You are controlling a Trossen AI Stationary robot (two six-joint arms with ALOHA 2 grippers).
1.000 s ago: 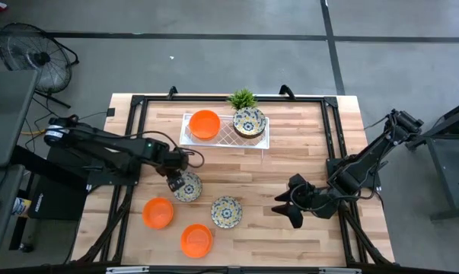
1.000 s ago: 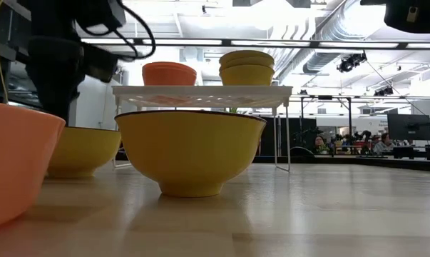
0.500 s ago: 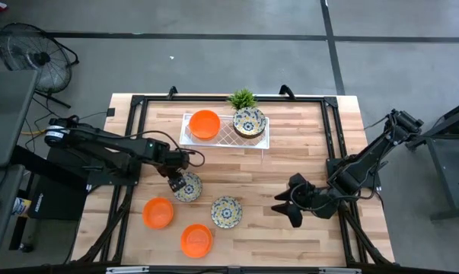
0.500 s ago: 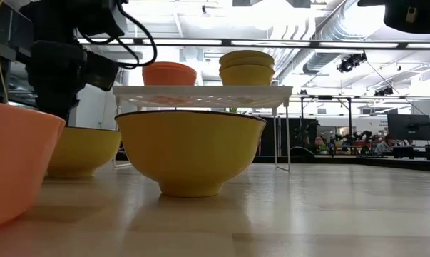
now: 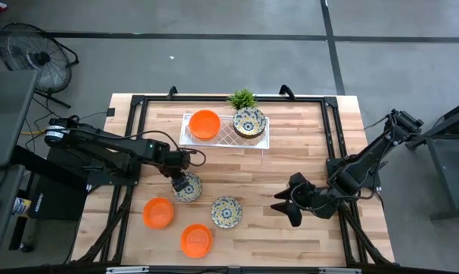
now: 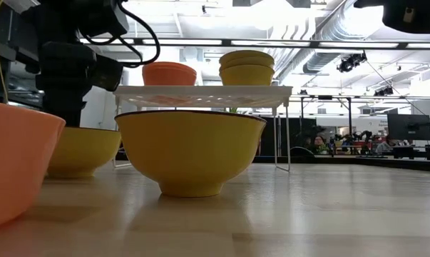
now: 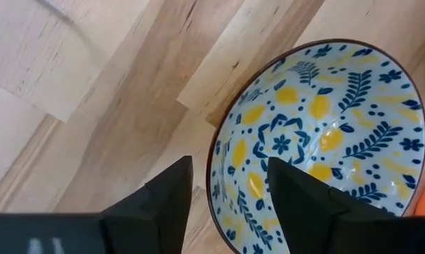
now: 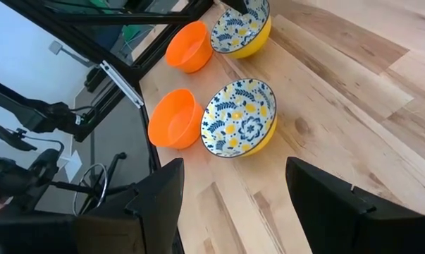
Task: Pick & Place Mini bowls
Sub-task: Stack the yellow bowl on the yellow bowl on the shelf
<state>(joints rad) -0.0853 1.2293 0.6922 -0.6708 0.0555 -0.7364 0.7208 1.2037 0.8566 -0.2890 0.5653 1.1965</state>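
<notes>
My left gripper (image 7: 228, 185) is open above a cream floral bowl (image 5: 188, 187) that stands on the table left of centre. One finger (image 7: 163, 201) is outside the bowl's rim (image 7: 213, 185) and the other (image 7: 307, 201) is over its inside. A second floral bowl (image 5: 226, 212) and two orange bowls (image 5: 158, 213) (image 5: 196, 240) stand nearer the near edge. On the white tray (image 5: 223, 138) sit an orange bowl (image 5: 205, 124) and stacked floral bowls (image 5: 249, 122). My right gripper (image 5: 285, 207) waits open at the table's right.
A small green plant (image 5: 243, 99) stands behind the tray at the far edge. The black frame rails (image 5: 135, 144) run along the table's sides. Bare wood lies between the bowls and my right gripper. A fan (image 5: 31, 57) stands on the floor beyond the far left corner.
My left gripper has shifted a little toward the table's right, over the floral bowl. The bowls have stayed where they were.
</notes>
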